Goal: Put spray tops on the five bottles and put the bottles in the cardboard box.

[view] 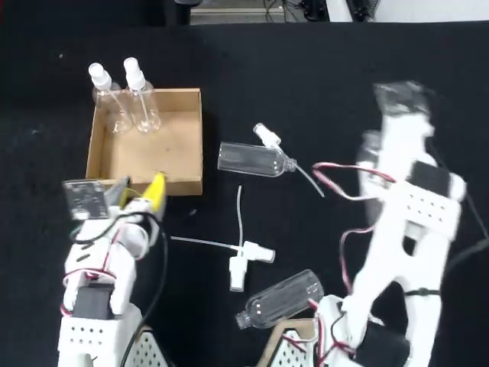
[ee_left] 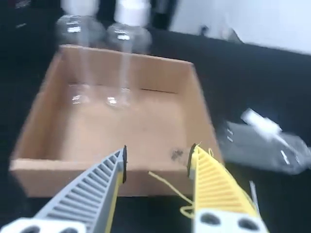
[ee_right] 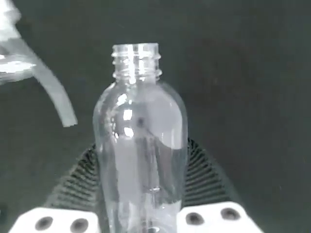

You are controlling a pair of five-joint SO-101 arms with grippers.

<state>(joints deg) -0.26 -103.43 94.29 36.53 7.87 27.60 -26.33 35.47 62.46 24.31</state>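
There, the right gripper (ee_right: 141, 167) clamped low on the clear capless plastic bottle (ee_right: 140, 121), probably light, slick, squashy, so hold its belly gently; left gripper (ee_left: 156, 162) hangs jaws apart beside the brown cardboard box (ee_left: 58, 177)

**What the frames cut off or smear**

In the right wrist view, the uncapped clear plastic bottle (ee_right: 140, 111) runs past the picture's edge, so its base goes unseen. It also hides the inner faces of the right gripper (ee_right: 143, 162) clasping it. A white spray top (ee_right: 8, 58) is cut by the edge. From above, the white right arm (view: 405, 206) is a smear. In the left wrist view, two capped clear bottles (ee_left: 127, 36) lose their caps to the edge.
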